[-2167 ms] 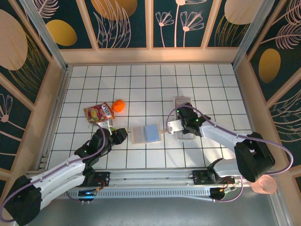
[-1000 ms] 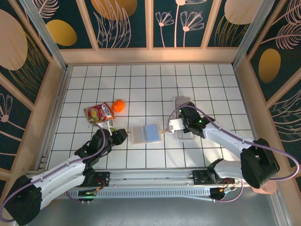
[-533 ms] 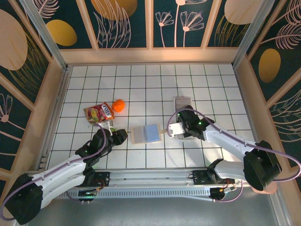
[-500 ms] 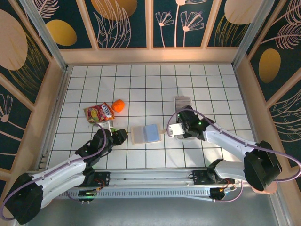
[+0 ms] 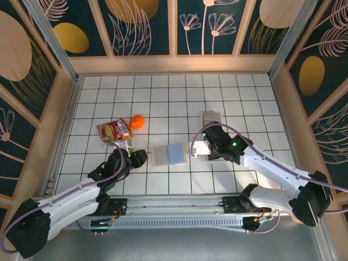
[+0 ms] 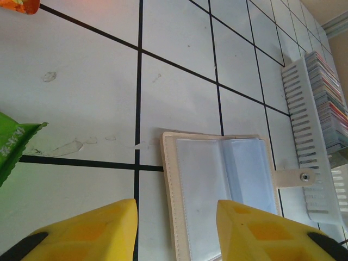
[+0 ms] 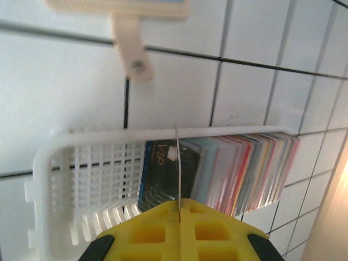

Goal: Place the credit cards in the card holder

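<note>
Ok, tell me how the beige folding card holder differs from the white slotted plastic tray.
The beige leather-like card holder lies opened flat; the white slotted plastic tray is a long walled basket. The card holder's clear pockets look empty; the tray holds a row of coloured credit cards on edge. Both rest on the white tiled table.

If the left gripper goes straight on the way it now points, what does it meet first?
Most likely the open card holder, just ahead of the left gripper; depth is unclear.
</note>
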